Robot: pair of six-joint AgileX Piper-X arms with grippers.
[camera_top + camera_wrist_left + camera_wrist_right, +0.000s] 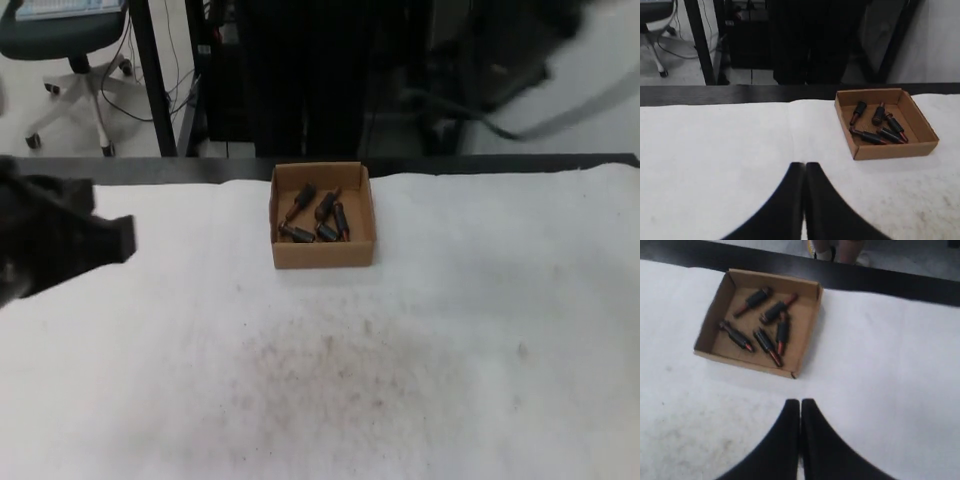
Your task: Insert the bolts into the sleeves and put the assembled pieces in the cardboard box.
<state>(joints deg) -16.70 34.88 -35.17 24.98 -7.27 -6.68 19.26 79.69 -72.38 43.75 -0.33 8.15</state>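
The cardboard box (322, 252) sits open on the white cloth (420, 360) that covers the bench. Five assembled pieces (766, 342) lie loose on the box floor, pointing different ways, some touching or crossing at their ends. In the wrist views each is a dark sleeve with a reddish tip sticking out. From the high view they are too small to tell bolt from sleeve.

The left gripper (804, 170) hangs over bare cloth well to one side of the box (895, 150), its fingers pressed together with nothing between them. The right gripper (800, 405) hangs over the cloth near the box (742, 362), fingers also closed flat against each other and empty. Only the fingertips of each are in the picture; the rest is cut off.

In the high view a dark, blurred arm (55, 240) juts in well to the side of the box, cut off by the edge. A faint speckled stain (320, 365) marks the cloth in front of the box.
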